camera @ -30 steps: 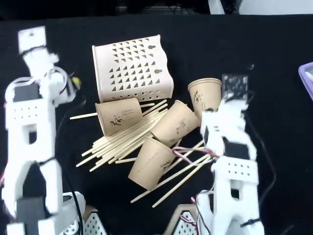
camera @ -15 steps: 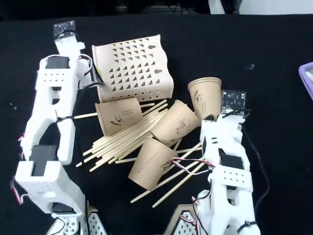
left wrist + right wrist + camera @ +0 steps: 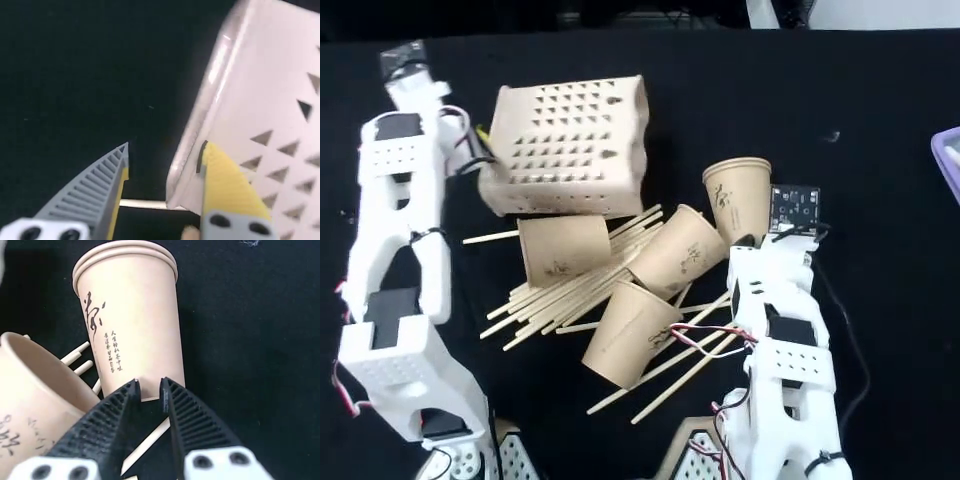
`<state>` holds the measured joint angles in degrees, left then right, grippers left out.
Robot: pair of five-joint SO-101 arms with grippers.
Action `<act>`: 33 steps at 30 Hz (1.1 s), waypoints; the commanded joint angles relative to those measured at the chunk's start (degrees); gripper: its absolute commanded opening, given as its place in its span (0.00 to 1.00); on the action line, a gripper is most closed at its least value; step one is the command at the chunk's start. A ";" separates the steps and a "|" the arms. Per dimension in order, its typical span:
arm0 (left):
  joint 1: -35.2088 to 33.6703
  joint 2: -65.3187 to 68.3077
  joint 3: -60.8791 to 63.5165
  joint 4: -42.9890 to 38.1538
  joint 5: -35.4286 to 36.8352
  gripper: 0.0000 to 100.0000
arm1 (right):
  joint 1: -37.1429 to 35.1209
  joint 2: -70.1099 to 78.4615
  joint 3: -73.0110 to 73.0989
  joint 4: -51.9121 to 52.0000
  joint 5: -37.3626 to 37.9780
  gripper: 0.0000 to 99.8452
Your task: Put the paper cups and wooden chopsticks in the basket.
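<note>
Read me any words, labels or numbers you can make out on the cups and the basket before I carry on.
Upright paper cup: one large dark brush-style mark and two short columns of small characters, which I cannot read.
Lying paper cups: similar dark marks, too small to read.
Basket: no text, only triangle cut-outs.

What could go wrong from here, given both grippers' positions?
1. The left gripper only straddles the basket at its rim edge, with a gap beside the grey finger. The tilted basket may slip out and land on the chopsticks.
2. The right gripper has only a narrow gap between its jaws, far narrower than the paper cup ahead. Advancing like this would probably shove the cup rather than grasp it.
</note>
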<state>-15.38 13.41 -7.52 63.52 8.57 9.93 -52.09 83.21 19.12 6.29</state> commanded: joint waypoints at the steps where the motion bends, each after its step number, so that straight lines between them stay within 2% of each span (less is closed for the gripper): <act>1: -4.88 0.09 -1.71 -1.14 -0.18 0.23 | -0.97 -1.01 -0.04 -0.79 0.44 0.09; 15: -16.04 5.36 3.12 -11.34 -0.18 0.23 | -0.97 -0.92 0.04 -0.79 0.44 0.09; 19: -17.45 5.80 -0.40 -8.79 -0.26 0.23 | -1.05 -0.92 0.04 -0.79 0.44 0.09; 21: -16.57 4.13 -4.62 -2.90 -2.37 0.23 | -1.05 -0.92 0.04 -0.79 0.44 0.09; 27: -5.05 2.20 -17.80 12.31 -5.27 0.23 | -1.05 -0.92 0.04 -0.79 0.44 0.09; 30: 0.04 2.64 -23.52 16.09 -5.27 0.23 | -1.05 -0.92 0.04 -0.79 0.44 0.09; 33: 3.47 2.81 -24.48 16.26 -5.01 0.23 | -1.05 -0.92 0.04 -0.79 0.44 0.09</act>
<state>-16.62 19.82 -26.68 78.46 4.00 9.85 -52.09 83.21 19.12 6.29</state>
